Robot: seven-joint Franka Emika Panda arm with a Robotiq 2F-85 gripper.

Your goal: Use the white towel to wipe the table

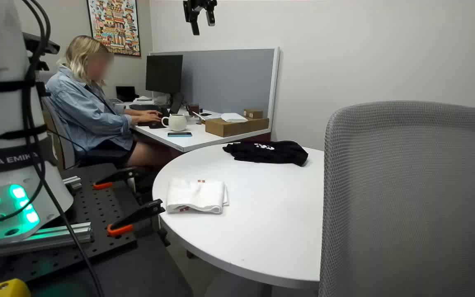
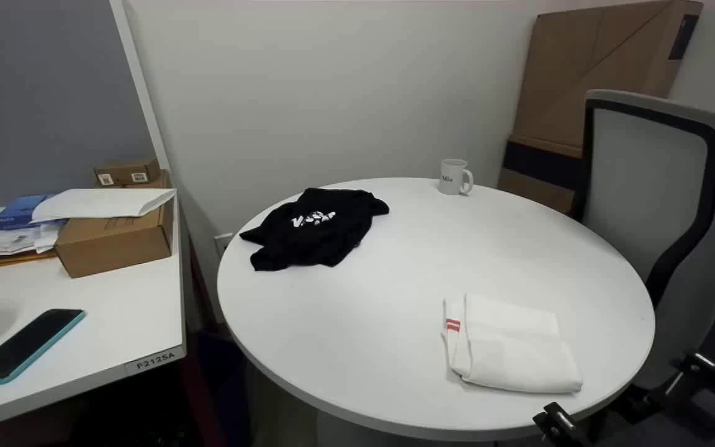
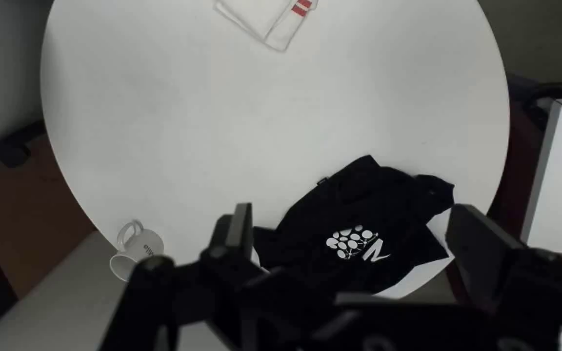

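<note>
Claw (image 1: 203,28) hangs high above the surface (image 2: 395,295), pointing down, jaws wide apart.
The folded white towel (image 2: 512,347) lies near the rim; a broad, open stretch separates it from the black cloth (image 2: 320,231).

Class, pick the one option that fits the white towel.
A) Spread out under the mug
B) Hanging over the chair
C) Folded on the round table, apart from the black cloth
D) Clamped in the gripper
C: in both exterior views the white towel lies folded on the round table, with bare surface between it and the black cloth.
</note>
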